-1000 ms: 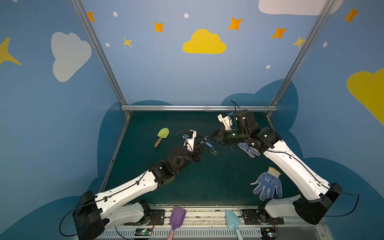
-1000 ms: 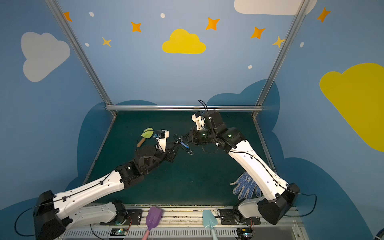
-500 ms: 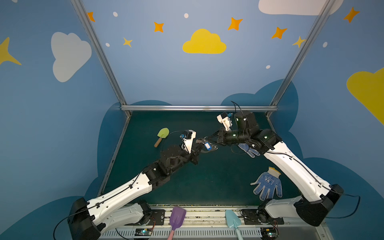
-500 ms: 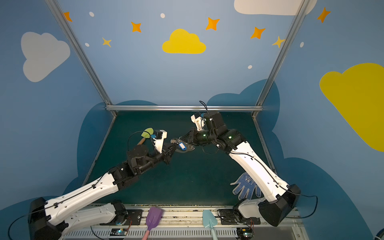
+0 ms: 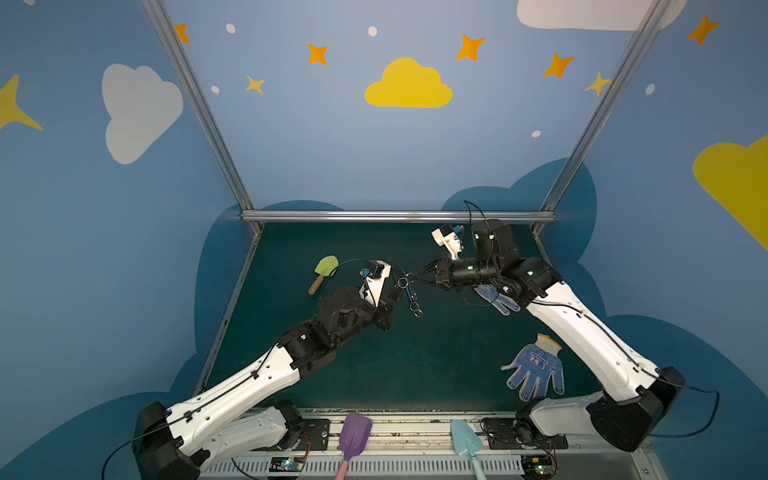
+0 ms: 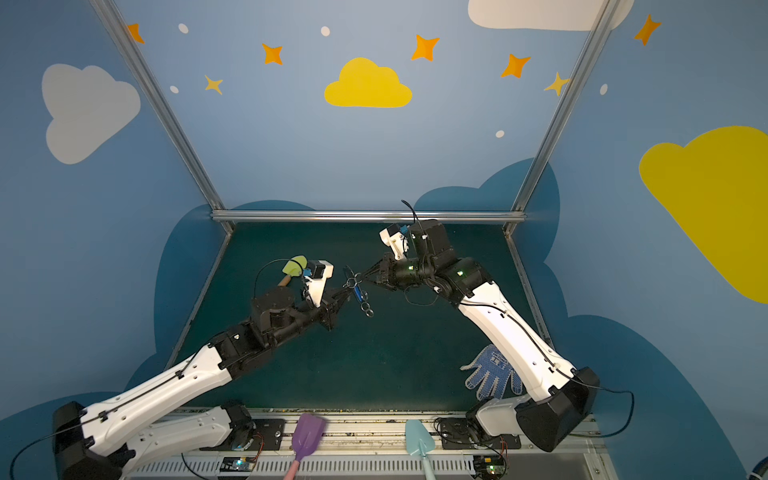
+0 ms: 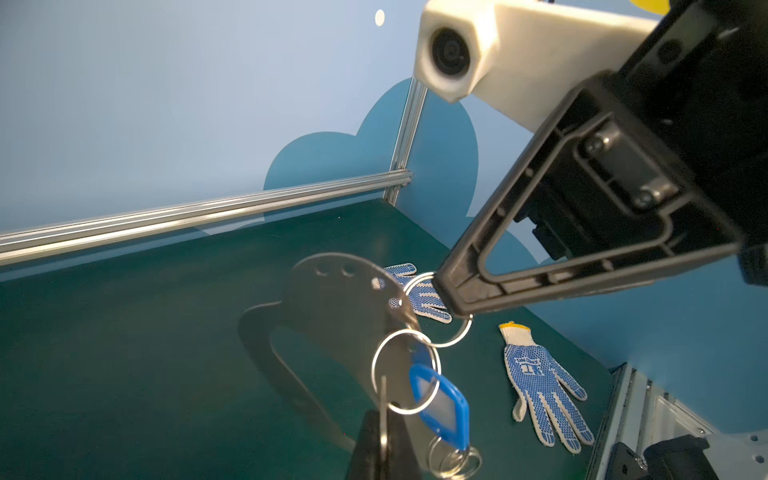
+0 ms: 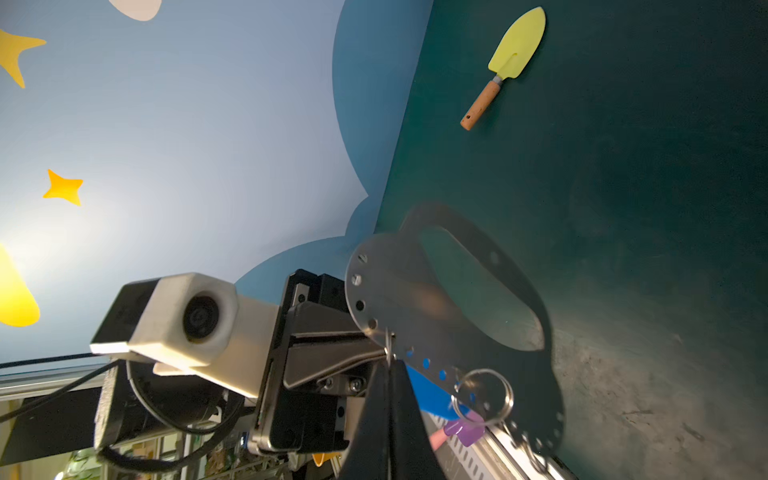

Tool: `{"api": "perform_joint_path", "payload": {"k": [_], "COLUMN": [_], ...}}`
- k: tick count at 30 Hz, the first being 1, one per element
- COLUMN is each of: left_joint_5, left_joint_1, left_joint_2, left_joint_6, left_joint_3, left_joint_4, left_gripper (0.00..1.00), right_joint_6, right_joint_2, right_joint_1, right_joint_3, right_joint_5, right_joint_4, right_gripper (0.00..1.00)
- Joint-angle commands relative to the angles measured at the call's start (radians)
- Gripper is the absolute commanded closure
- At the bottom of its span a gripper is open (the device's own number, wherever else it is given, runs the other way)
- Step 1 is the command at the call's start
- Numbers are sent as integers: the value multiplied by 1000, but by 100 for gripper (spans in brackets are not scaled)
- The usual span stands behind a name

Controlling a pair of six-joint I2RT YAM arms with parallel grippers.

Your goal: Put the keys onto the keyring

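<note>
Both grippers meet above the middle of the green mat. The keyring (image 7: pixel 336 299), a flat grey plate with an oval cutout and edge holes, hangs between them and also shows in the right wrist view (image 8: pixel 399 291). My right gripper (image 8: pixel 390 365) is shut on a small metal ring (image 7: pixel 440 309) at the plate's edge. The keys (image 7: pixel 405 374) hang below on a split ring with a blue tag (image 7: pixel 442 405). My left gripper (image 7: pixel 384 440) is shut on a thin key seen edge-on. In both top views the blue tag (image 5: pixel 409 293) (image 6: pixel 358 293) sits between the left gripper (image 5: pixel 397 289) and right gripper (image 5: pixel 413 276).
A yellow-green trowel (image 5: pixel 326 267) lies at the back left of the mat. One dotted glove (image 5: pixel 536 372) lies at the front right, another (image 5: pixel 496 297) under the right arm. A purple scoop (image 5: pixel 354 432) and a light blue shovel (image 5: pixel 465 441) rest on the front rail.
My left gripper's jaws have closed on the key. The left arm has shifted slightly at the wrist and elbow. The right arm has barely moved and still grips the ring.
</note>
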Motion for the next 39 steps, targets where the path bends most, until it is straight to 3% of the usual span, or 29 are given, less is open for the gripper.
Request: {"api": "perform_joint_path", "payload": {"k": [1,6,10,14,18,22,32,39], "left_joint_5": [-24,-12,-55,-107,-137,-97,44,34], "left_joint_1": [2,-3,-3,-5,-5,-5,-6,-3], "left_joint_2": [6,-4,20,-22,-63,-53,-74,-46], "left_joint_6": [37,67,77,67,91,95,114,132], "left_joint_3": [32,22,57,52,23,46,97,152], "left_joint_4": [-34,16,-44,-105,-112,-116,-177,-247], "left_gripper": [96,96,97,96,97,97,96,96], "right_joint_6": [0,3,23,47,84,92,156,171], "right_joint_2": [20,38,49,18,14,50,28,24], "right_joint_1": [-3,-1,-1,-41,-55,-45,-92,-90], "right_joint_3": [18,17,9,-35,-75,-83,-169,-191], "right_joint_5": [-75,-126,-210,-175,-217,-269,-196,-212], "right_joint_4": [4,-3,42,57,125,148,233,276], "right_gripper": [100,100,100,100,100,100,100,100]}}
